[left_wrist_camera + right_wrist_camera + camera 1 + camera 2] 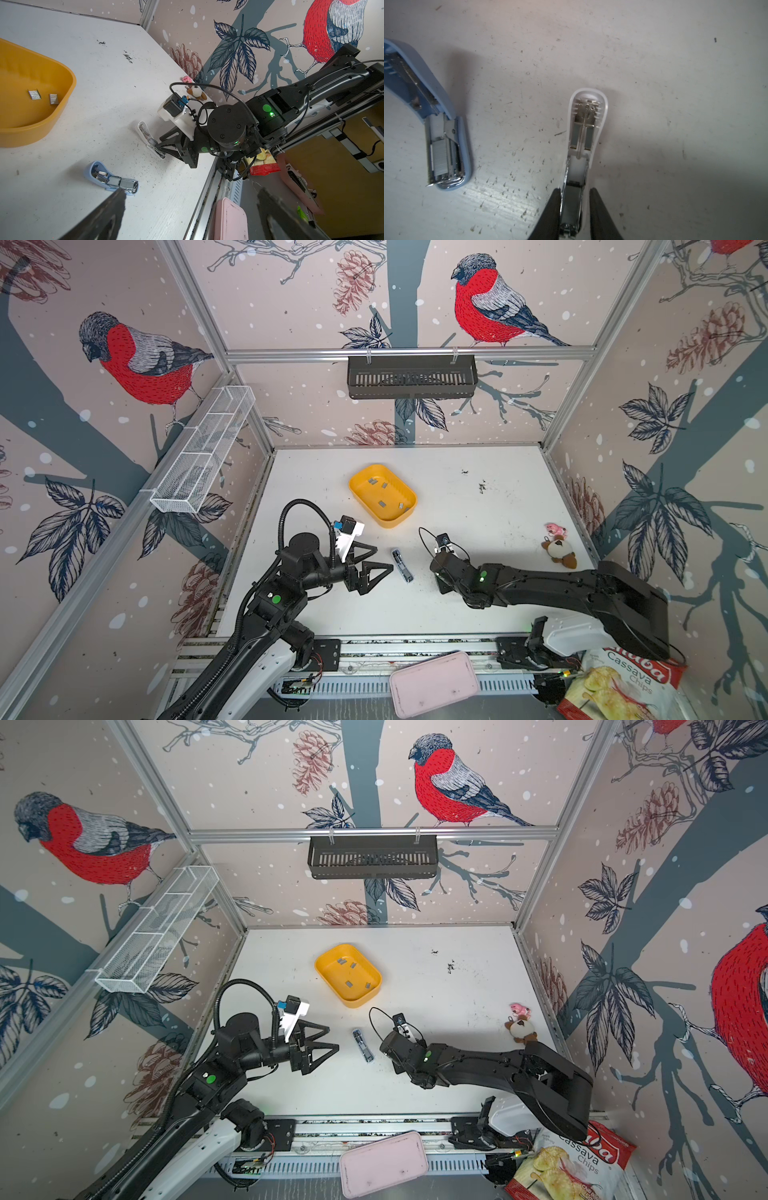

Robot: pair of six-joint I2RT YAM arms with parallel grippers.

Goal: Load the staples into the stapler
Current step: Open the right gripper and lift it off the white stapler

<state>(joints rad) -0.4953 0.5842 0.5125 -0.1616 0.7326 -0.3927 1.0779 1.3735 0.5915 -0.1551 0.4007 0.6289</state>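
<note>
Several grey staples (381,503) lie loose in a yellow tray (365,472), two of them seen as strips (34,94) in the left wrist view. A blue stapler (402,566) lies opened flat mid-table with a staple strip (439,155) in its magazine. A white stapler (583,133) lies opened flat on the table. My right gripper (575,190) straddles its metal magazine end: one finger touches it, the other stands a little off, so the jaws are open. My left gripper (382,560) hovers wide open and empty just left of the blue stapler (112,180).
A plush toy (559,551) and a small pink figure (555,529) sit at the table's right edge. A pink box (434,684) and a chips bag (615,689) lie beyond the front rail. A black basket (411,377) and a white wire basket (203,448) hang on the walls.
</note>
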